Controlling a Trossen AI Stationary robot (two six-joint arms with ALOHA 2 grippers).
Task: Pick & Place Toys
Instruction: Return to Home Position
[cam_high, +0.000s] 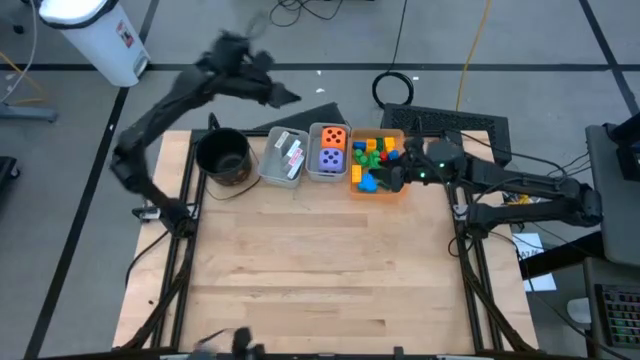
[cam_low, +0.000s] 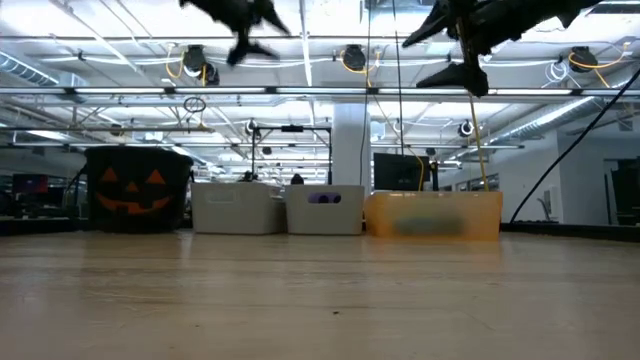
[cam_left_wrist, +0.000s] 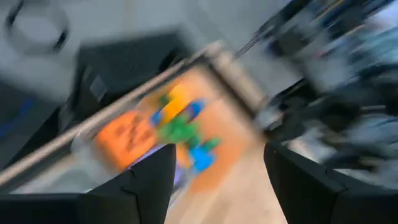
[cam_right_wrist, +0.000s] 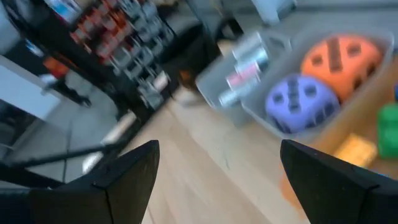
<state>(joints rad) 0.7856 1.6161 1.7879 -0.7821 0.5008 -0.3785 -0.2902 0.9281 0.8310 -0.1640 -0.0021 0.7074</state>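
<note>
Toys all look sorted to me. The orange die (cam_high: 334, 135) and purple die (cam_high: 332, 158) sit side by side in the middle grey bin (cam_low: 324, 212). The cards (cam_high: 288, 153) lie in the left grey bin (cam_low: 238, 210), and the little coloured blocks (cam_high: 372, 155) are piled in the orange bin (cam_low: 432, 216). The three bins are packed close in a row along the far edge of the bench (cam_high: 320, 270), with the black pot (cam_high: 222, 155) just beside them on the left. I can't spot a loose toy anywhere on the bare wood, so my guess is the sorting is done and all that's left is parking the arms.

That fits how the arms are held. The left pincer (cam_high: 285, 95) is lifted high, out past the back of the bench near the grey bins, with its fingers apart and nothing between them. The right pincer (cam_high: 388, 178) hangs over the near corner of the orange bin, well above it in the low view, and it's also spread and empty. Both being up clear of the bin walls makes sense, since pulling back from there shouldn't bump anything. The right arm is the one I'd watch, because it's right over the blocks.
</note>
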